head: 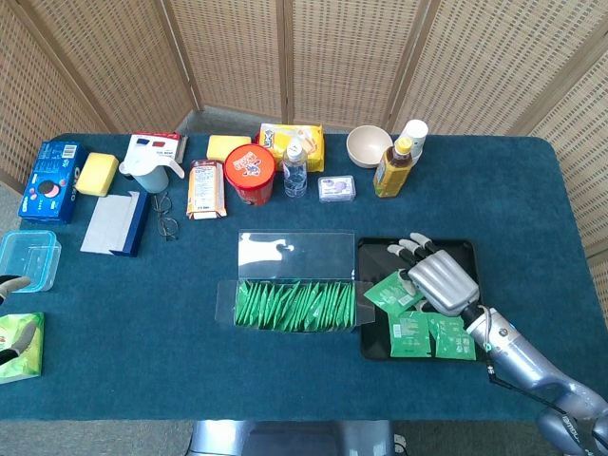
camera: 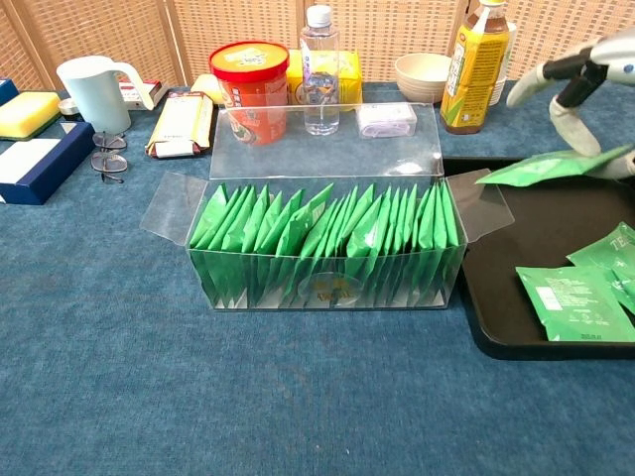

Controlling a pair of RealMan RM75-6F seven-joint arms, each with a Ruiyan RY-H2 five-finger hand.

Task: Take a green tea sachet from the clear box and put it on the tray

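Green tea sachet held by right hand (apparently pinched), over tray

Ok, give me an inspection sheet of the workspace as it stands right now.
Surface: blue cloth table, flat.
Job's things: clear box, lid open, packed with upright green sachets; black tray right of it, with sachets already lying in it; one green tea sachet held above the tray.
Clutter: along the far edge, red tub, water bottle, bowl, tea bottle, mug, glasses, yellow sponge.
Hands: right hand pinches the sachet over the tray; left hand empty at the far left edge.
Cables: thin black cable along right forearm.
Surroundings: wicker screen behind.
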